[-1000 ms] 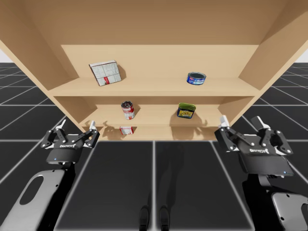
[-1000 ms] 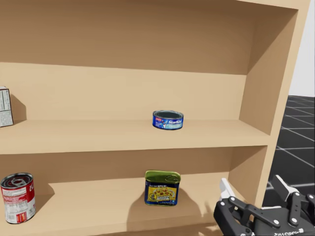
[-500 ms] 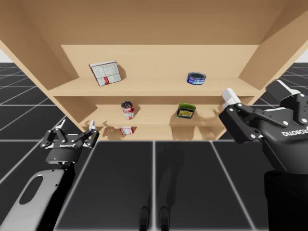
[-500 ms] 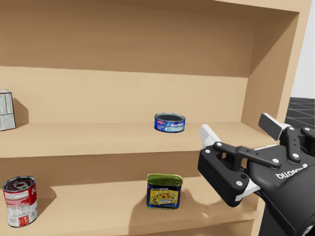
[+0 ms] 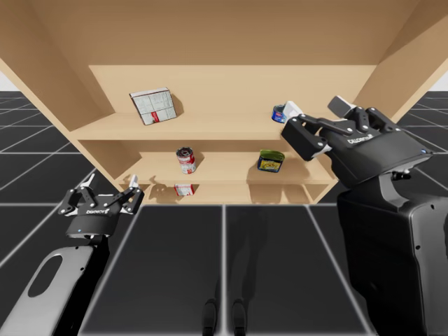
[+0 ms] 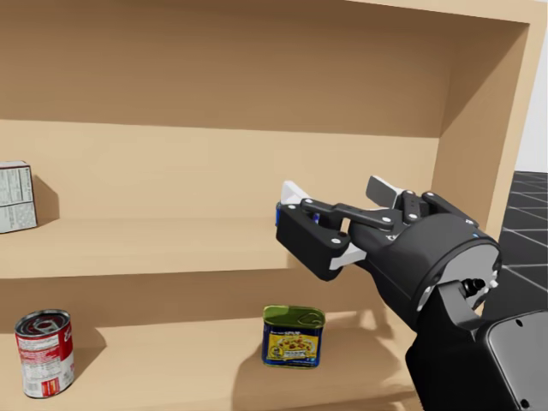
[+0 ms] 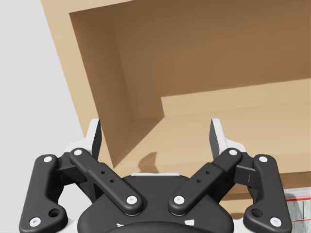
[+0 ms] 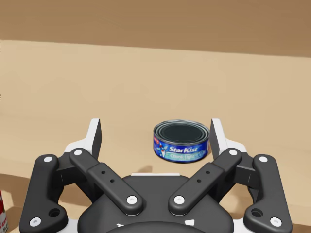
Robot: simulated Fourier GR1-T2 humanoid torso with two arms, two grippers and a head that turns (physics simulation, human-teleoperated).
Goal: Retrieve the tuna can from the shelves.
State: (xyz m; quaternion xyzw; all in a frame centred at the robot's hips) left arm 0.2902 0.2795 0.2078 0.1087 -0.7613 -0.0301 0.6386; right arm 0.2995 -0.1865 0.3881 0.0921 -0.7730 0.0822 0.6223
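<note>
High view, tuna can: the low blue tuna can point(image 5: 278, 114) sits on the top board of the shelves point(image 5: 210, 133), toward their right end. One finger of your right gripper point(image 5: 316, 110) half hides it.
High view, right gripper: level with the top board, fingers spread, holding nothing.
High view, left gripper: your left gripper point(image 5: 110, 187) hangs low in front of the bottom board, well apart from the can, fingers spread and empty.
High view, other goods: a white box point(image 5: 152, 106) stands on the top board; a red can point(image 5: 185, 160) and a green tin point(image 5: 270, 161) stand on the middle board.
Head view, tuna can: a blue sliver point(image 6: 278, 214) peeks past the right gripper's near finger, above the green tin.
Right wrist view, tuna can: it stands upright point(image 8: 181, 141) on the board, ahead of the spread fingers and between their lines, closer to one finger. You cannot tell whether that finger touches it.
Left wrist view, left gripper: fingers wide apart, nothing between them, facing the shelves' side wall.
Handling: likely light, stiff metal, with a smooth round wall that could slip. It is squat, so it should not tip easily.
Hold: pinch it across its full width, one finger on each side of the wall, about mid-height.
Writing: white lettering on the can's blue band, grey print on the box, a yellow label on the tin.
</note>
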